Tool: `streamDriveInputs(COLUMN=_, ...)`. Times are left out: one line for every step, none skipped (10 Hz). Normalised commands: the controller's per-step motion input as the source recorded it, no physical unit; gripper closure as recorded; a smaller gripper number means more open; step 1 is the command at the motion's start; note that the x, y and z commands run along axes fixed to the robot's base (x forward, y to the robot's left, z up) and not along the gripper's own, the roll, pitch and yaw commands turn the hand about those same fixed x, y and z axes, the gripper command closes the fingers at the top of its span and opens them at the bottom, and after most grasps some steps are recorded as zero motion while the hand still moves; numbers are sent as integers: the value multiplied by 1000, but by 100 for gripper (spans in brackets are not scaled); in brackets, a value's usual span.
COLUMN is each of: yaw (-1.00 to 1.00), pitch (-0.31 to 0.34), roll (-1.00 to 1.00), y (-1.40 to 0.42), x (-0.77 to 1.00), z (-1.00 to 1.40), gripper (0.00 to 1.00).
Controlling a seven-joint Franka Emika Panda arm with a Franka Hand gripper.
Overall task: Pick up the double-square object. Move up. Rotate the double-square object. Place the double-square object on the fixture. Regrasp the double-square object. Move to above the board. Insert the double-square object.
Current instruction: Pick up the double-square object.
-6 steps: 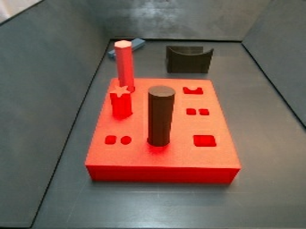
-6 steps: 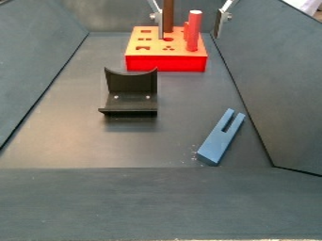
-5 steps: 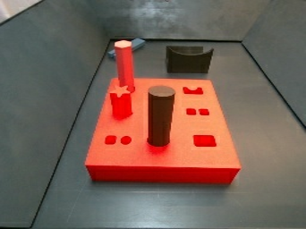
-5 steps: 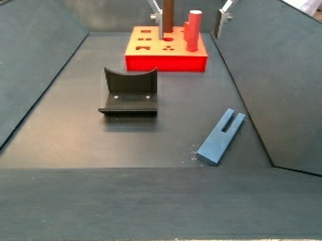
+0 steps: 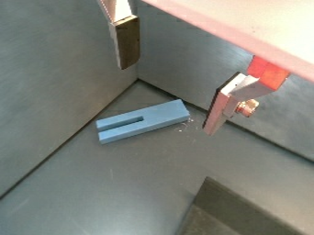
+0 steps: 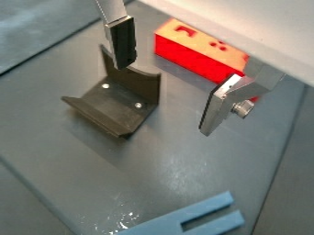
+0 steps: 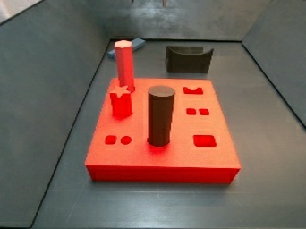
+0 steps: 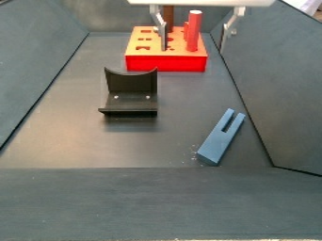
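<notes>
Gripper [image 5: 172, 78] hangs high, fingers [image 5: 127, 41] spread apart, nothing between them. Double-square object [image 8: 219, 136] lies flat on the floor by the wall, well apart from the fixture [image 8: 127, 92]. Board [image 7: 162, 134] carries the red peg [image 7: 124, 64] and dark cylinder [image 7: 160, 116].

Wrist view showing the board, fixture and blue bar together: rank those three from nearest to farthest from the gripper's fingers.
The gripper hangs open above the floor.
1. The fixture, on the floor just beneath one finger.
2. The double-square object, flat on the floor on the side away from the board. It is too close to call against the fixture.
3. The board, beyond the fixture, is clearly farthest.
</notes>
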Motion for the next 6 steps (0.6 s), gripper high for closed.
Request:
streamDriveInputs(yaw=-460, pitch=-146, roll=-193, y=329, x=-26, z=-626, gripper=0)
streamDriveInputs(yaw=-257, pitch=-61, roll=-129, y=606, x=-86, z=-849, gripper=0)
streamDriveInputs(yaw=-214, pitch=-49, roll=-94, y=666, x=-111, z=-926, gripper=0)
streamDriveInputs(yaw=-223, pitch=-56, roll=-143, y=620, x=-109, z=-849, gripper=0)
streamDriveInputs(yaw=-260, pitch=-59, roll=-190, y=557, x=-151, z=-780, gripper=0)
streamDriveInputs(yaw=-520, pitch=-121, roll=-243, y=177, x=-431, z=-660, gripper=0)
